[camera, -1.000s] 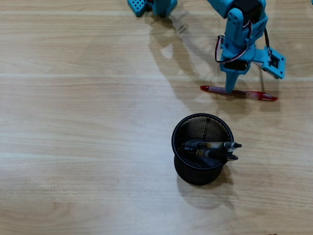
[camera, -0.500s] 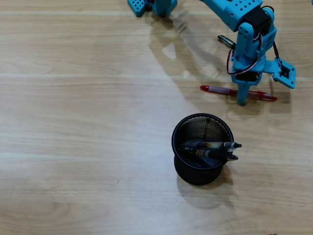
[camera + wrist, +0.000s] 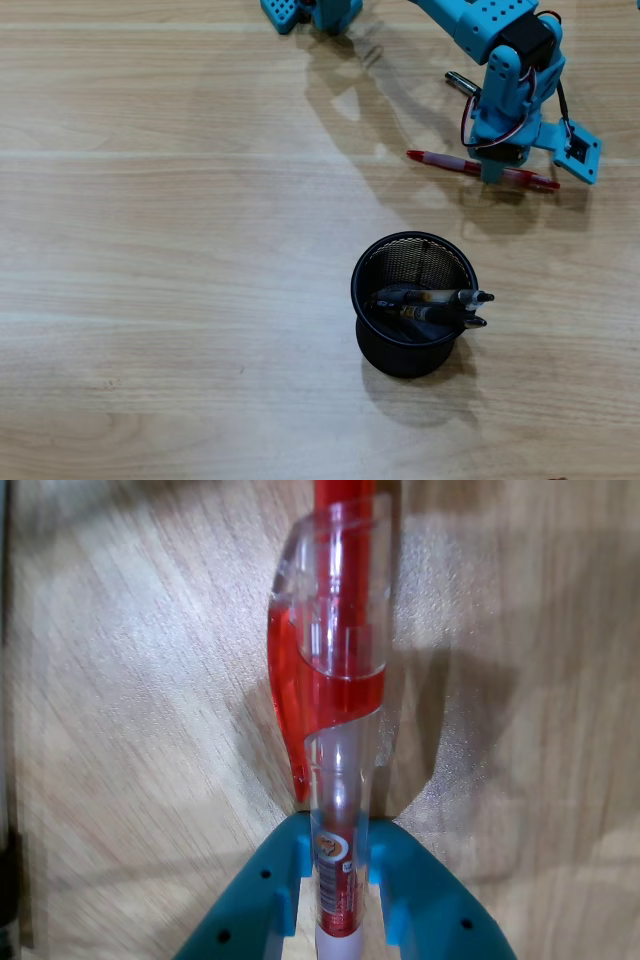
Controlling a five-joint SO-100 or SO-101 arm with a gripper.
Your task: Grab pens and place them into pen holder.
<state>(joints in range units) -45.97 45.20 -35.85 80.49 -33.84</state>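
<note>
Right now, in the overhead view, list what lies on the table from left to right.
Black mesh pen holder with dark pens inside → red pen → teal gripper closed on the red pen's barrel. A dark pen near the arm overlaps these in order, so omitted.

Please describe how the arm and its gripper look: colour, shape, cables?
The arm is bright teal plastic with black servo blocks. Red, black and white cables loop beside the wrist. The gripper has two teal fingers with small round holes; a flat teal plate with a dark square sticks out sideways.
</note>
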